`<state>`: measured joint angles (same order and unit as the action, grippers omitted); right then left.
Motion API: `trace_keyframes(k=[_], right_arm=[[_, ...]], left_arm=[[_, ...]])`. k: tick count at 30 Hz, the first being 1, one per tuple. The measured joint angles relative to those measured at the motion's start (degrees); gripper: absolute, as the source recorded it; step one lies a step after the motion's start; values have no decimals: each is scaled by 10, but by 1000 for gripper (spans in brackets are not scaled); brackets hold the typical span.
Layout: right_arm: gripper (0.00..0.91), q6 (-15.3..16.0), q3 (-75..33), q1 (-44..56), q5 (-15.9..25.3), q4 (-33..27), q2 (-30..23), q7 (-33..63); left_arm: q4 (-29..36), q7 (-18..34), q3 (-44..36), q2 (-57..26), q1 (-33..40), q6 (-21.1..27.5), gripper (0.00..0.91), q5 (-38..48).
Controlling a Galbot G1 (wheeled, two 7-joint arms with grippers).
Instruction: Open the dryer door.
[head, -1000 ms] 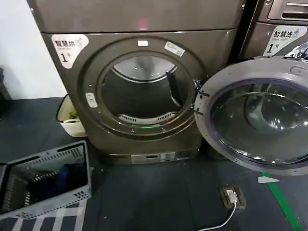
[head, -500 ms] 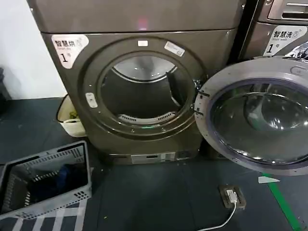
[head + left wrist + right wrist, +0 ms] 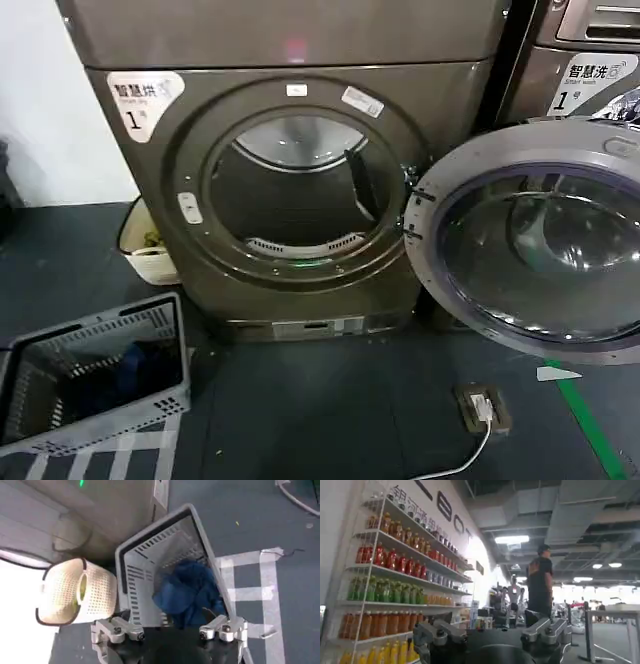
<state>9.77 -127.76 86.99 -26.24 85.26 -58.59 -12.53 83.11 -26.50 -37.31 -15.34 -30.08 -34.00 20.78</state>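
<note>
The dark bronze dryer (image 3: 300,45) faces me in the head view. Its round door (image 3: 540,240) stands swung wide open to the right on its hinge, and the drum opening (image 3: 290,190) is uncovered. My left gripper (image 3: 170,630) hangs open over a grey laundry basket (image 3: 165,560) on the floor to the dryer's left, with nothing between its fingers. My right gripper (image 3: 490,625) is open too and points away into the room, towards shelves of bottles.
The grey basket (image 3: 95,375) holds a blue cloth (image 3: 190,592). A white wicker bin (image 3: 145,245) stands against the dryer's left side. A second machine (image 3: 590,50) stands behind the open door. A floor socket with a cable (image 3: 483,408) and green tape (image 3: 590,420) lie at the right.
</note>
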Motion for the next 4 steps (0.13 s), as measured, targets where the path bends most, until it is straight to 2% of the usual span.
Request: trace_keyframes(k=[4], right_arm=[[907, 1, 0, 0, -1, 1, 0, 0]], left_arm=[[8, 1, -1, -6, -3, 3, 907, 4]])
